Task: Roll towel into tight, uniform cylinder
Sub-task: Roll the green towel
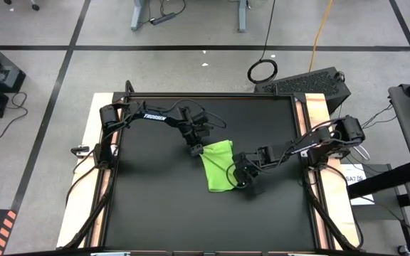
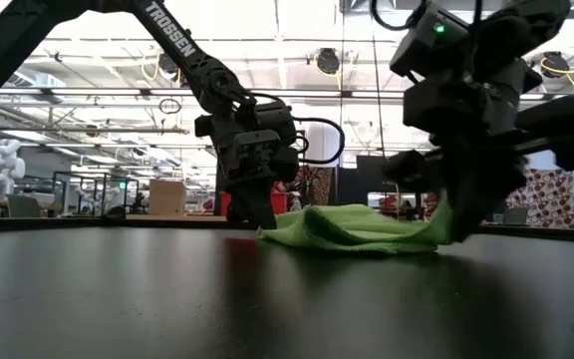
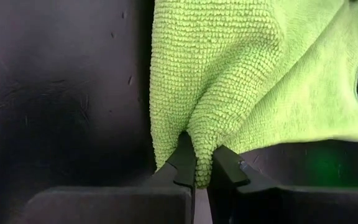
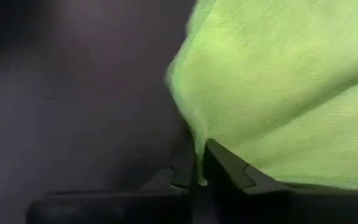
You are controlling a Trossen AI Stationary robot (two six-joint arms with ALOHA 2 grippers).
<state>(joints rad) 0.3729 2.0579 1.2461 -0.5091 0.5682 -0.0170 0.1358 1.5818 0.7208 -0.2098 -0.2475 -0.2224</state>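
Observation:
The lime-green towel (image 1: 219, 165) lies in the middle of the black tabletop (image 1: 155, 206), folded over itself, longer from far to near. My left gripper (image 1: 196, 151) is shut on the towel's far-left corner. My right gripper (image 1: 238, 176) is shut on the towel's right edge, near its near end. In the low view the towel (image 2: 352, 227) rests on the table between the two grippers, its right end drawn up at my right gripper (image 2: 458, 229). My left gripper pinches a puckered fold at the towel's corner (image 3: 199, 163) between its two fingers, coming from above and pointing down. The cloth fans out flat on the table from the pinch. My right gripper pinches the towel's edge (image 4: 197, 146) between its two fingers, from above. That end (image 2: 441, 221) is lifted a little off the table, the rest lies on it.
Wooden side rails (image 1: 317, 114) border the tabletop on the left and right. Bare black table lies all round the towel, widest toward the left edge. Cables run along both arms.

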